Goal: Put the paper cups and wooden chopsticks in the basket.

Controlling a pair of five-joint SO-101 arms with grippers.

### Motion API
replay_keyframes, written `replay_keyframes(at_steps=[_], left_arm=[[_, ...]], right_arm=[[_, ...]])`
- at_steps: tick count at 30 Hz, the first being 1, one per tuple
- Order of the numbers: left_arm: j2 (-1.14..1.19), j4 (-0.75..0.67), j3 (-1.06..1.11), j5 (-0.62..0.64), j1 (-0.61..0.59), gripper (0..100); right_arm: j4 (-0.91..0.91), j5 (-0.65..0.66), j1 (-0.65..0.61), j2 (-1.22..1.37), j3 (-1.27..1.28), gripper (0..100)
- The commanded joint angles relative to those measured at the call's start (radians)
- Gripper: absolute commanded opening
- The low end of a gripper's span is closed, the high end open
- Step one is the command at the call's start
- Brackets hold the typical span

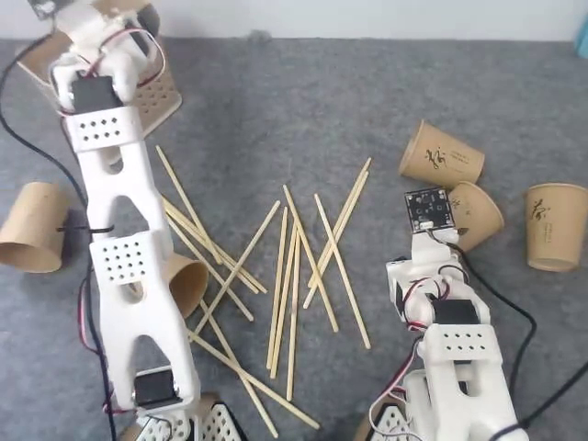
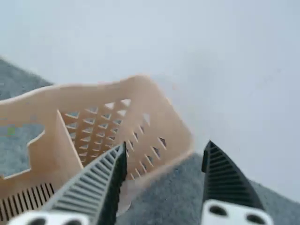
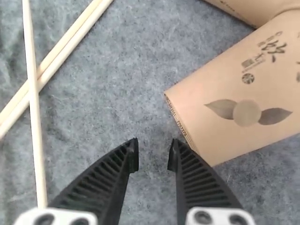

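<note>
Left wrist view: left gripper, spread wide and empty, hangs over the perforated beige basket. Right gripper, narrowly parted, sits beside a paper cup lying sideways. Wooden chopsticks fan across grey felt, mostly pointing away from the arms.

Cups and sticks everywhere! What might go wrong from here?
The right gripper sits beside a paper cup lying on its side; a nudge might roll it away. The chopsticks lie crossed over each other, so lifting one may drag others. Another cup lies partly under the left arm and could be knocked.
</note>
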Motion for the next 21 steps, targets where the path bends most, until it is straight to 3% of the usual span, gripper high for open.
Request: replay_keyframes(at_steps=[1,7,21], left_arm=[[0.023,-0.014,0.027,-0.038,0.035,25],[0.043,0.201,0.021,-0.155,0.109,25],[-0.069,0.213,0.019,-0.107,0.026,25]], right_arm=[[-0.019,0.029,-0.031,-0.022,-0.009,11.5],[-0.019,0.031,-0.041,-0.021,-0.008,11.5],[-0.019,0.031,-0.041,-0.021,-0.008,11.5]])
